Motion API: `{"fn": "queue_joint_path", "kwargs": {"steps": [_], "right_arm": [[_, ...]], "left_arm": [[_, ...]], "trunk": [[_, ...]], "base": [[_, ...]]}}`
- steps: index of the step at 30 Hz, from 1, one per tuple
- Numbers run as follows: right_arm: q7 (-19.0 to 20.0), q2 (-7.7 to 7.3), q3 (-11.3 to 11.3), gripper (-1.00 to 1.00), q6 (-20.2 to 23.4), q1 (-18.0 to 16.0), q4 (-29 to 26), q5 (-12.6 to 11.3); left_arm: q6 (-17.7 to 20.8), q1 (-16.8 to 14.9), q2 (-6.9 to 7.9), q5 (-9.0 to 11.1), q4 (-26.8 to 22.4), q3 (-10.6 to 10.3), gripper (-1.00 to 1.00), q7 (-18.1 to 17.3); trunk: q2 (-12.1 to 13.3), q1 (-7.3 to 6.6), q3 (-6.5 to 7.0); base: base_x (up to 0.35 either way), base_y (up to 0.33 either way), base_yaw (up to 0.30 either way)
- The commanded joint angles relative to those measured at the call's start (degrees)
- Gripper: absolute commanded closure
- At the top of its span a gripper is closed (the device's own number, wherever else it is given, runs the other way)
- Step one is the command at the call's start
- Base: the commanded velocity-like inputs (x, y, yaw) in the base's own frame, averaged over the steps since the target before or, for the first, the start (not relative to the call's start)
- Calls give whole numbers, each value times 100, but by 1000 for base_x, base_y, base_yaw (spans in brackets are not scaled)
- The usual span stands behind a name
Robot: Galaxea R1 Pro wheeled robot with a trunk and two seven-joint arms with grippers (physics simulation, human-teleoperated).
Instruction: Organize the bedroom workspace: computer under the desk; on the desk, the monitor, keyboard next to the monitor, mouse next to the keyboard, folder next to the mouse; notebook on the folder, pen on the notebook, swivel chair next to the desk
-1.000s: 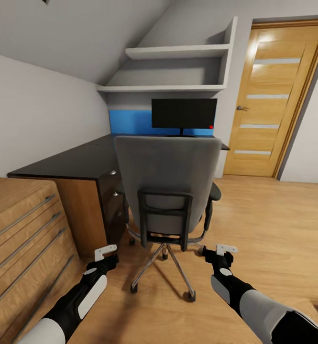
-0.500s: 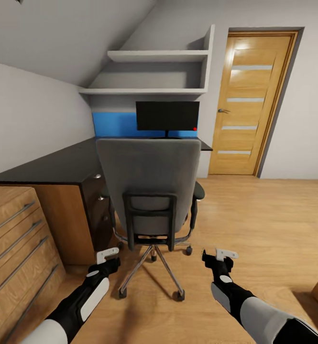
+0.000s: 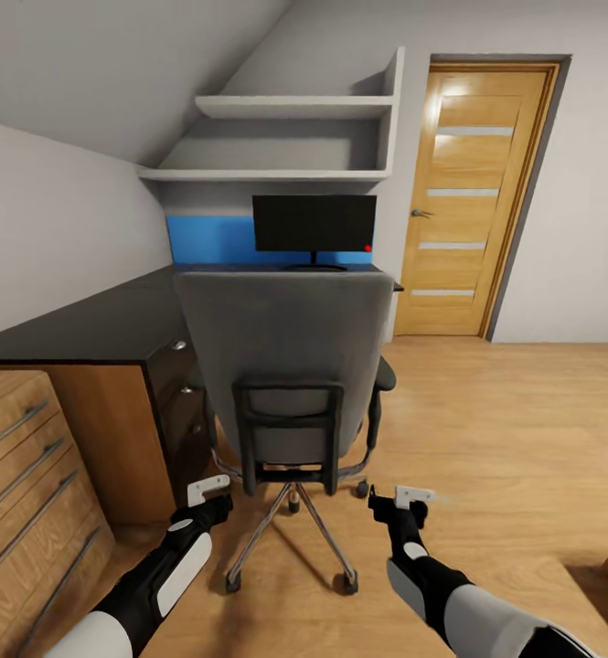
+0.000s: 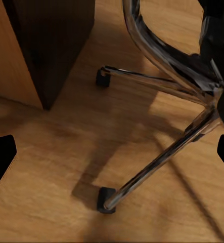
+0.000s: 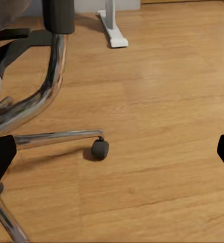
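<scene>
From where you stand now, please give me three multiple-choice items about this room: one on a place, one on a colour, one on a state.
1. Where is the monitor?
A. On the floor
B. On the desk, beyond the swivel chair
C. On the upper shelf

2. What colour is the wall panel behind the desk?
A. Blue
B. Red
C. Green

3. How are the left pincer and the right pincer?
A. Both shut on the chair's base
B. One holds a pen
C. Both open and holding nothing

Answers:
1. B, its round foot stands on the black top, past the chair's back in the head view.
2. A, a bright blue strip shows to the left of the screen.
3. C, in each wrist view the fingertips sit far apart at the edges, with the chair's metal legs and wooden floor between them.
</scene>
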Motion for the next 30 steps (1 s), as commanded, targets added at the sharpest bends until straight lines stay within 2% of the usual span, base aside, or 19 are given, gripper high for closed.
{"fn": "queue_joint_path", "kwargs": {"steps": [1,9,11,19,30], "right_arm": [[-32,78,46,-100,-23,17,4,56],[-45,294,47,-100,-44,230,7,649],[-47,310,47,-100,-45,248,7,702],[-48,323,41,-100,-47,265,7,751],[-48,321,38,-100,-47,268,0,759]], "left_arm": [[9,-4,8,35,-8,-34,-100,48],[-1,-4,6,39,28,-39,-100,48],[-2,-4,3,39,51,-54,-100,48],[-2,-4,4,39,73,-223,-100,48],[4,-4,2,46,79,-291,-100,48]], "trunk": [[-3,1,-6],[-3,1,-6],[-3,1,-6],[-3,1,-6],[-3,1,-6]], "base": [[133,97,-4],[44,148,-1],[-35,193,0],[-66,61,0],[-264,-13,0]]}}
